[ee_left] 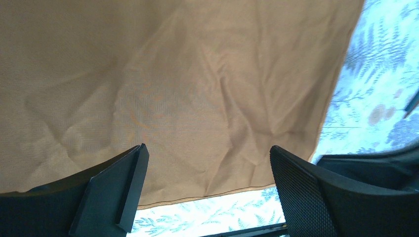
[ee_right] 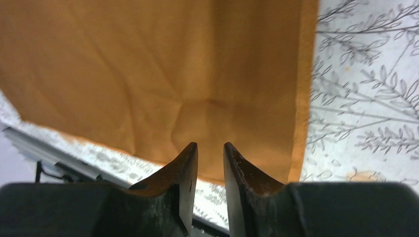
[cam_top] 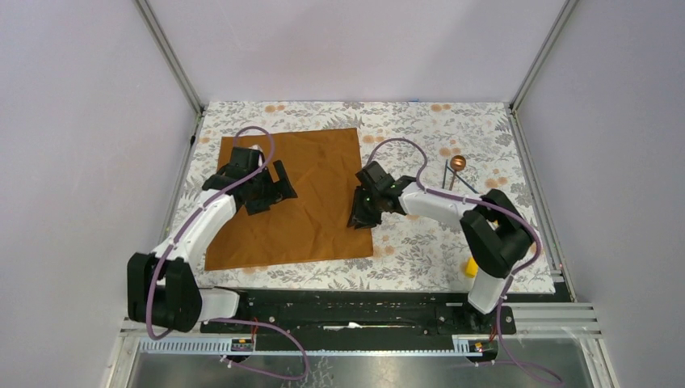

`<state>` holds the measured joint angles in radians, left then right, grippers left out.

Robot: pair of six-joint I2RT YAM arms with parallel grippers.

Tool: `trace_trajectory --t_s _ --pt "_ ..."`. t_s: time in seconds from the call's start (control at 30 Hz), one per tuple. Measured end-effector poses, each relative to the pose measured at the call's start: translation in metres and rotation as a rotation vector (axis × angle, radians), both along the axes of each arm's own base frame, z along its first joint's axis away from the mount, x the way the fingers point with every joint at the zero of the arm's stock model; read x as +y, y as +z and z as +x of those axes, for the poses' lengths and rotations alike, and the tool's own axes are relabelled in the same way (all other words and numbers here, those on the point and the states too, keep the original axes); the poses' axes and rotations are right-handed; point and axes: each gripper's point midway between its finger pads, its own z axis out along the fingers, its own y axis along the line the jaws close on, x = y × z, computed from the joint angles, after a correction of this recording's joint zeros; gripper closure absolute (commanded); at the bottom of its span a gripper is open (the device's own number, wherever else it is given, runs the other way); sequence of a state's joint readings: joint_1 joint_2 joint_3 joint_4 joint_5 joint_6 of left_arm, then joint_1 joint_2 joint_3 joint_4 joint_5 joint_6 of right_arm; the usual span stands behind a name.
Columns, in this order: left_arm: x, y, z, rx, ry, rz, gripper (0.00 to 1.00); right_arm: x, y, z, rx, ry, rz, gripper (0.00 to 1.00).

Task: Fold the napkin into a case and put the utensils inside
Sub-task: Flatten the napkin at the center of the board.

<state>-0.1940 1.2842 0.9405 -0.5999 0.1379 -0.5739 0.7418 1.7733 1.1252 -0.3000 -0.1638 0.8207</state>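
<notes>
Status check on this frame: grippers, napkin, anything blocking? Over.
Left gripper wide open over napkin, holding nothing. Right gripper at its right edge, jaws nearly together, grip unclear. Napkin flat, unfolded; utensils off to its right. Nothing in the way.

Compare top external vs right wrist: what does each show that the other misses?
Top external only: the utensils lying on the table right of the napkin, a yellow block near the right arm's base, and the left gripper over the napkin's left part.
Right wrist only: the right gripper up close, a narrow gap between its fingertips, and a small pucker in the cloth just ahead of them. Whether they pinch cloth is unclear.
Both: the napkin spread flat and unfolded on the floral table, with the right gripper at its right edge.
</notes>
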Motion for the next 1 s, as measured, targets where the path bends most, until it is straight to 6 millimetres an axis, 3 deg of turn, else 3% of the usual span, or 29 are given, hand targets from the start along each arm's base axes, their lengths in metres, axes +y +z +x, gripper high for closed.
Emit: trace_trajectory --t_s 0.1,0.2,0.43,0.53,0.73,0.87,1.0 --pt "-0.001 0.012 0.006 -0.058 0.002 -0.013 0.01 -0.004 -0.021 0.004 0.008 -0.027 -0.049 0.68" --pt "-0.002 0.008 0.011 -0.06 0.01 -0.018 0.01 -0.016 -0.034 0.007 -0.012 -0.059 -0.099 0.68" --pt "0.007 -0.04 0.037 0.029 0.151 0.005 0.01 -0.023 -0.036 0.014 -0.058 -0.118 -0.059 0.67" --pt "0.002 -0.061 0.053 0.069 0.193 -0.014 0.01 -0.034 -0.037 0.015 -0.075 -0.164 -0.044 0.66" --pt "-0.042 -0.085 0.098 0.09 0.151 -0.056 0.01 -0.095 -0.038 0.021 -0.109 -0.355 -0.053 0.64" --pt "-0.079 -0.081 0.132 0.05 0.09 -0.108 0.01 -0.134 -0.037 0.017 -0.131 -0.461 -0.074 0.64" --pt "-0.109 -0.079 0.15 0.035 0.029 -0.167 0.01 -0.157 -0.035 0.008 -0.151 -0.507 -0.117 0.63"
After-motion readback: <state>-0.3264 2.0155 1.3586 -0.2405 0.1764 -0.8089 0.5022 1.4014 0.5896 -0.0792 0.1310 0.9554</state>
